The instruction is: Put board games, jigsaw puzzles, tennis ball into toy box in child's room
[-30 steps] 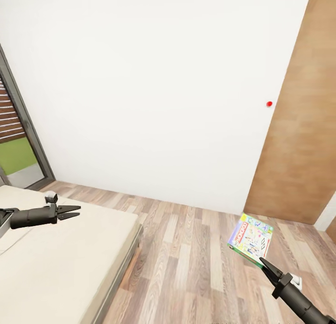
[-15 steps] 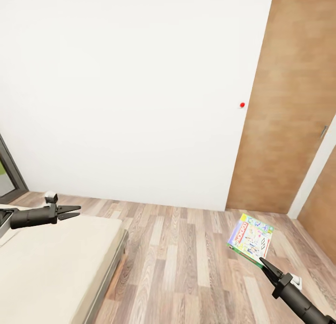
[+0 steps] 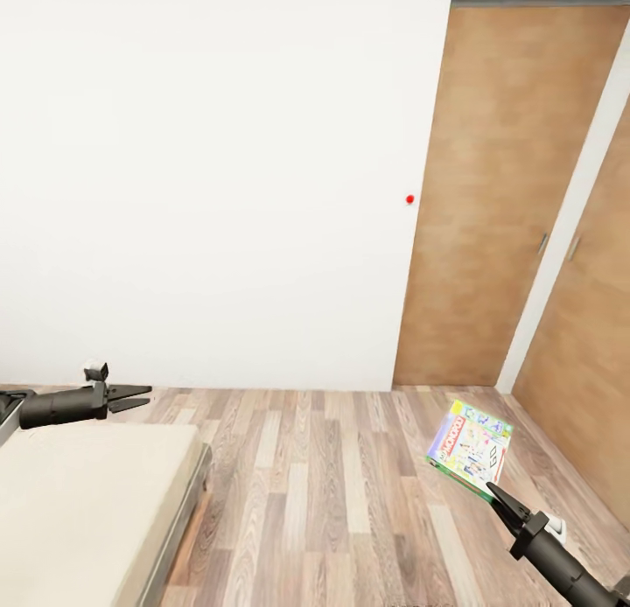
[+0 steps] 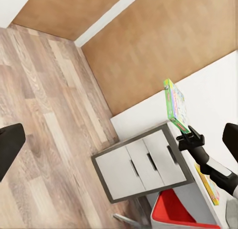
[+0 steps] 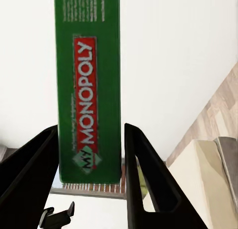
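Right gripper (image 3: pixel 495 491), at the head view's lower right, clamps one corner of a flat board game (image 3: pixel 470 447) and holds it tilted above the wood-plank floor (image 3: pixel 332 493); in the right wrist view the two dark fingers (image 5: pixel 144 174) flank the box's green edge (image 5: pixel 88 85), which bears a red band reading "MY MONOPOLY" in white. The box face is pale with small multicoloured drawings and a green border. Left gripper (image 3: pixel 140 396) is extended over the near corner of the bed (image 3: pixel 87 502), its jaws wide open and holding nothing. Beyond lie a plain white wall (image 3: pixel 219 178) carrying a small red dot (image 3: pixel 409 199), and two brown wooden doors (image 3: pixel 499 196) at the right. The left wrist view shows a grey cabinet (image 4: pixel 144 169) with three drawer fronts, a red chair (image 4: pixel 181 214) beside it, and a second flat colourful box (image 4: pixel 208 184) on the white surface.
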